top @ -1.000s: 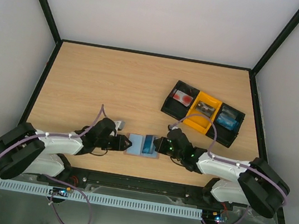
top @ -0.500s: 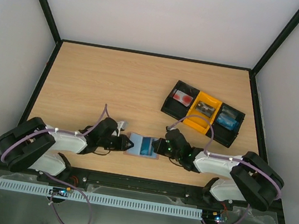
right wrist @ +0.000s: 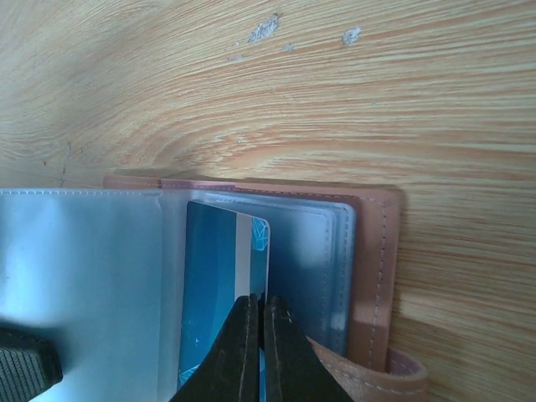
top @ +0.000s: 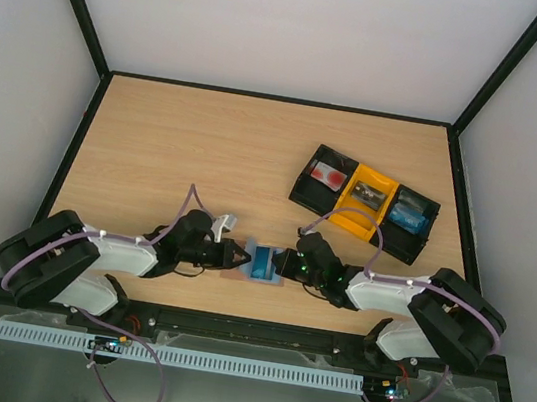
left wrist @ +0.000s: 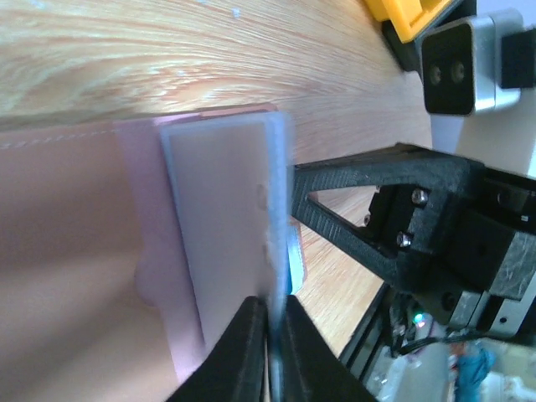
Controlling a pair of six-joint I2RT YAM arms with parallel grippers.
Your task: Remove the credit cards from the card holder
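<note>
The card holder (top: pixel 258 260) lies open near the front edge between both grippers, brown edging (right wrist: pixel 373 268) round clear sleeves. A blue credit card (right wrist: pixel 219 285) with a white stripe stands partly out of a sleeve. My right gripper (right wrist: pixel 260 311) is shut on that card's edge. My left gripper (left wrist: pixel 270 322) is shut on the thin edge of a pale sleeve leaf (left wrist: pixel 219 209) of the holder, lifted on edge. In the top view the left gripper (top: pixel 237 256) and right gripper (top: pixel 285 262) meet the holder from either side.
A black-and-yellow three-compartment tray (top: pixel 389 236) sits at the back right, holding a red card (top: pixel 329 175), a dark card in the yellow bay and a blue card (top: pixel 410 217). The table's front edge lies just in front of the holder.
The left gripper slid right onto the holder and closed on a sleeve leaf, which now stands up. The right gripper stayed shut in place on the blue card.
</note>
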